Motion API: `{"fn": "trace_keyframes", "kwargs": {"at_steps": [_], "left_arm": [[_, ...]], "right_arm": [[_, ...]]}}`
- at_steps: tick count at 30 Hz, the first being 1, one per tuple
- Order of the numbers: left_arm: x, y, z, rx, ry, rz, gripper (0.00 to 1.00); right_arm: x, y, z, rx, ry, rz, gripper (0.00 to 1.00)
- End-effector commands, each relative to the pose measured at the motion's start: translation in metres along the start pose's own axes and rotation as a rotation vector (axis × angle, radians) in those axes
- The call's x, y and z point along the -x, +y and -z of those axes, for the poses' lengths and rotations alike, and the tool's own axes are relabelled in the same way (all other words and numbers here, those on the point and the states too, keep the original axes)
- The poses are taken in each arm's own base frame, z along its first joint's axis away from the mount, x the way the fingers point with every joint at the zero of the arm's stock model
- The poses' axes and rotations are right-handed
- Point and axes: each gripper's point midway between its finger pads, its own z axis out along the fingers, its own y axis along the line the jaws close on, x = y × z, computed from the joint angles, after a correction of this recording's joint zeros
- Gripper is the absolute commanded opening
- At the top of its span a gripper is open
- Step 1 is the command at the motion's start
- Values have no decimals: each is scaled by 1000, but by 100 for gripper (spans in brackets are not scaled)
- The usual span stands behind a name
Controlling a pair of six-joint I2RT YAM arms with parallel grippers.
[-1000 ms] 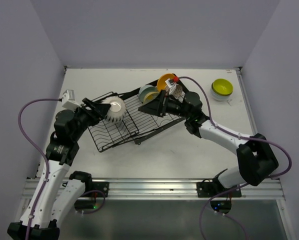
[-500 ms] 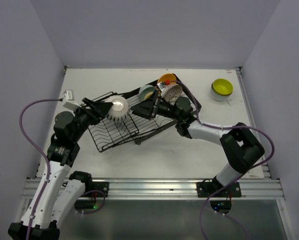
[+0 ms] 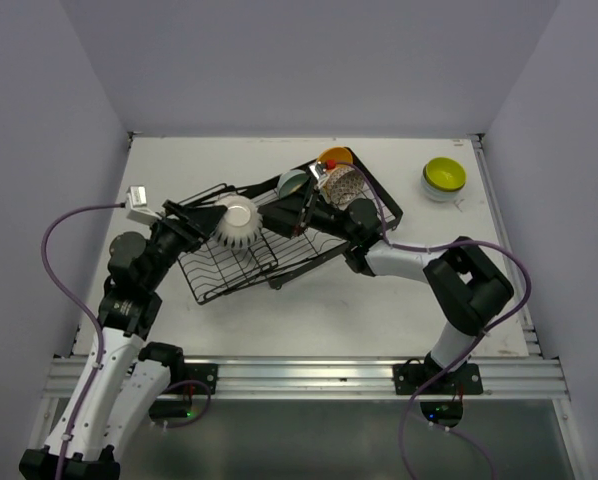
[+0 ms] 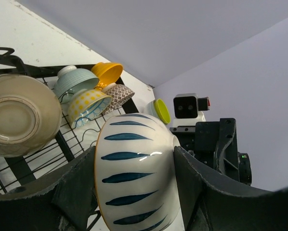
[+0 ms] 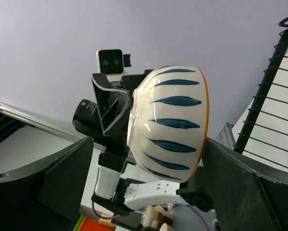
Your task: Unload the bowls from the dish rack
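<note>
Logged two bowls unloaded: lime-yellow bowl (image 3: 444,175) in a whitish bowl on the table (image 3: 279,320), well apart from both pairs of fingers. Found striped bowl (image 4: 129,183) clamped between the fingers of the left gripper (image 4: 134,150), held over the dish rack (image 3: 219,275). Found right gripper (image 5: 149,144) facing it, fingers spread wide either side of that bowl — contact impossible to tell. Counted five more racked beyond the left fingers: beige bowl (image 4: 21,120), teal bowl (image 4: 74,82), yellow-patterned bowl (image 4: 88,103), orange bowl (image 4: 108,73), speckled bowl (image 4: 119,95). Judged early — most unloading left.

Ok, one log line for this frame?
left gripper: shut on striped bowl, over dish rack | right gripper: open, facing bowl | other bowls: two on table, rest in rack
</note>
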Motion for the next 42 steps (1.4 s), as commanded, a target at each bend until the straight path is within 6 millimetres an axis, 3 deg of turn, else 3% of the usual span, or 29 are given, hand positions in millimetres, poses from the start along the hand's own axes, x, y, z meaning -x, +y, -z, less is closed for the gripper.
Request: {"fn": "trace_keyframes", "kwargs": {"at_steps": [1, 6, 17, 26, 31, 37, 40, 42], "left_arm": [[14, -19, 1, -91, -67, 19, 21], [3, 2, -6, -57, -59, 50, 21], [-10, 26, -17, -20, -40, 59, 27], [-14, 30, -23, -35, -36, 100, 29], [-17, 31, -30, -34, -14, 114, 36], [-23, 38, -36, -13, 15, 123, 44], [-25, 40, -39, -8, 26, 113, 51], [-25, 39, -41, -9, 40, 101, 61]], "right_arm": [[-1, 58, -9, 174, 4, 49, 95], [-8, 66, -12, 200, 16, 44, 87], [-4, 79, -17, 254, 5, 22, 68], [-4, 107, -22, 323, 13, 42, 58], [-5, 128, -23, 361, 23, 58, 42], [-8, 134, -22, 371, 27, 61, 26], [-9, 135, -21, 369, 31, 65, 23], [-10, 137, -20, 374, 33, 71, 21]]}}
